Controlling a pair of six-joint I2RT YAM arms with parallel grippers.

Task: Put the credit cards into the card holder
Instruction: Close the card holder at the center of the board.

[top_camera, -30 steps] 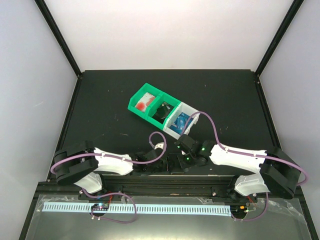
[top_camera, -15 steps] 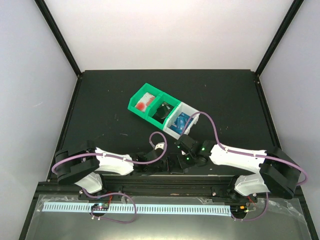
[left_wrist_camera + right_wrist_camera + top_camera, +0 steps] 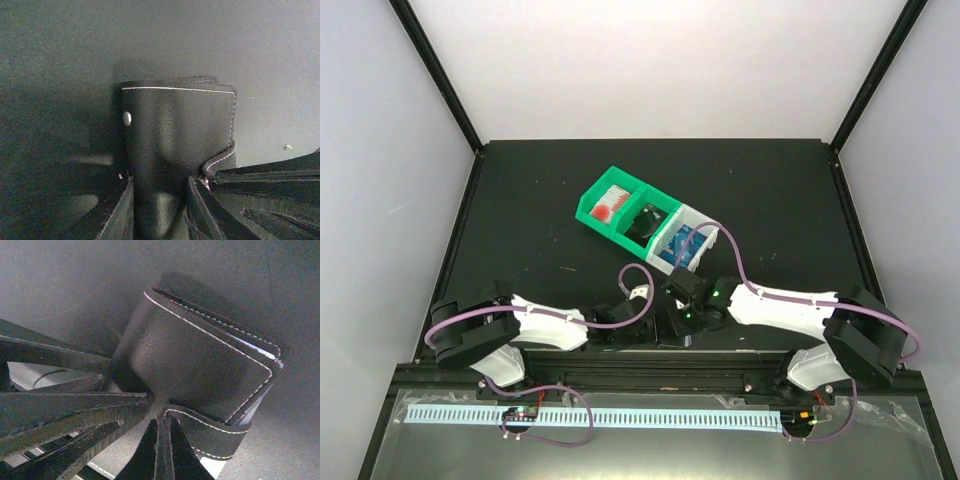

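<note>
Plainly, with the card holder [image 3: 175,135] pinched inside the left pincer [image 3: 160,182] and its strap [image 3: 210,437] nipped between the closed tips of the right pincer [image 3: 163,422], opposed pulling could yank it free.

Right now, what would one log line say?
left gripper: holds card holder | right gripper: pinches its strap | credit cards: in white bin

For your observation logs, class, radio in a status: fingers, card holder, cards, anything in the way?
Left fingers shut on card holder. Right fingers pinching its strap. Blue cards in white bin. No obstruction seen.
</note>
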